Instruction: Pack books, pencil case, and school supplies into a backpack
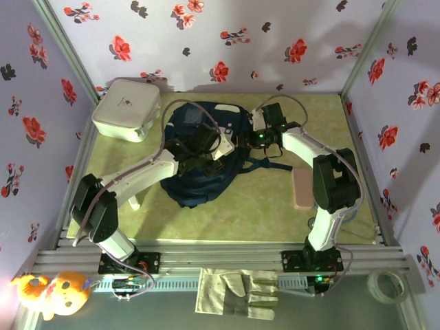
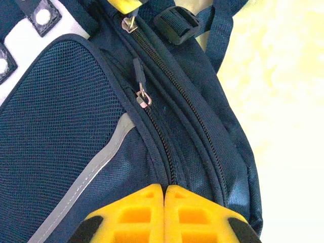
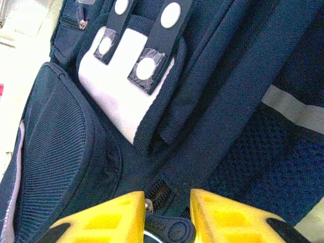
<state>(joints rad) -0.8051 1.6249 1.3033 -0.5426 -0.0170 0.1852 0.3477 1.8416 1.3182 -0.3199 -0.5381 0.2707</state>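
Right gripper (image 3: pixel 167 196) fingers apart astride black zip pull (image 3: pixel 169 229) of navy-blue fabric backpack (image 3: pixel 61 131), clamp unconfirmed, presumably to unzip | left gripper (image 2: pixel 165 190) closed against fabric, likely bracing it.

Table (image 1: pixel 261 210): backpack (image 1: pixel 196 189), white box (image 1: pixel 127 110), pencil case (image 1: pixel 301 189)

Tabletop (image 1: pixel 254 213): pale green-yellow, marbled finish. White square box (image 1: pixel 127 108), rounded corners, lid closed, at far-left corner of tabletop, close to L wall. Aluminium rail (image 1: pixel 220 258) runs along near edge. Below rail, approx. centre: pair of pale work gloves (image 1: pixel 240 292), laid flat. Near-left, outside tabletop: yellow/orange plush toy (image 1: pixel 48 292). Near-right: roll of clear tape (image 1: pixel 386 285). Walls (image 1: pixel 227 41): lilac w/ red and black flower print.
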